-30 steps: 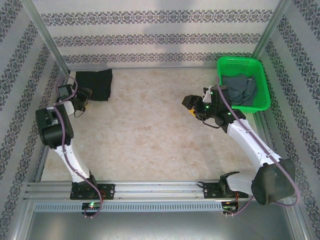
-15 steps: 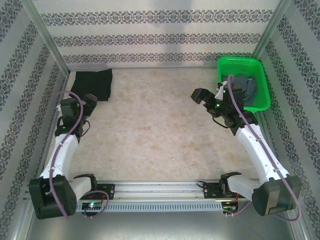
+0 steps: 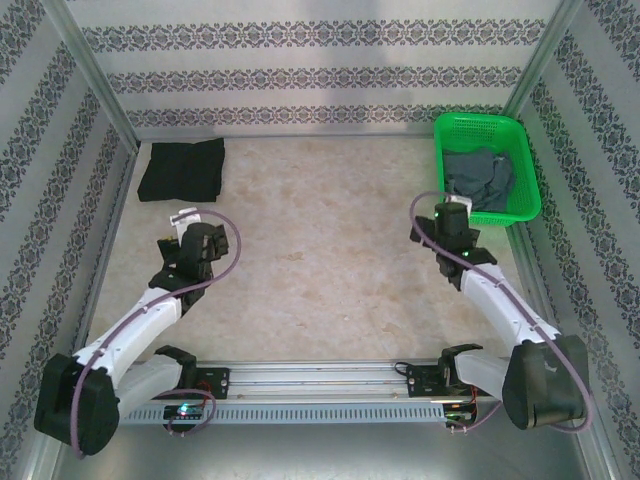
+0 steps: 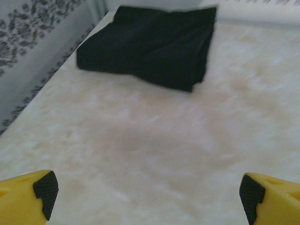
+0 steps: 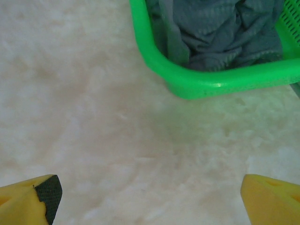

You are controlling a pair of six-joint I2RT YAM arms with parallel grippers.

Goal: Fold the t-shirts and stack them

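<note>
T-shirts sit at opposite ends of your workspace. On the left, the black t-shirt (image 3: 181, 169) lies folded into a compact, rumpled rectangle in the far left corner of the surface (image 3: 320, 250), close to the patterned side wall. Your left hand (image 3: 190, 228) is over bare surface nearer than that shirt and well apart from it. In its wrist view the folded black cloth (image 4: 150, 44) lies ahead at the top of the picture. The two yellow fingers with black pads (image 4: 44, 190) stand at the lower corners, so the left hand (image 4: 150, 192) is spread wide with nothing between the pads. The middle of the surface carries nothing you need to handle. Moving right, your right hand (image 3: 447, 215) is just this side of the green mesh basket (image 3: 522, 208), which stands in the far right corner. The dark grey t-shirt (image 3: 478, 177) lies crumpled inside that basket, unfolded and bunched against its walls. From the right wrist you see the basket's near corner rim (image 5: 211, 84) with the grey cloth (image 5: 220, 33) heaped behind it, and pale surface below. The right hand (image 5: 150, 194) is likewise spread wide, gripping nothing and clear of both the basket and the cloth.
</note>
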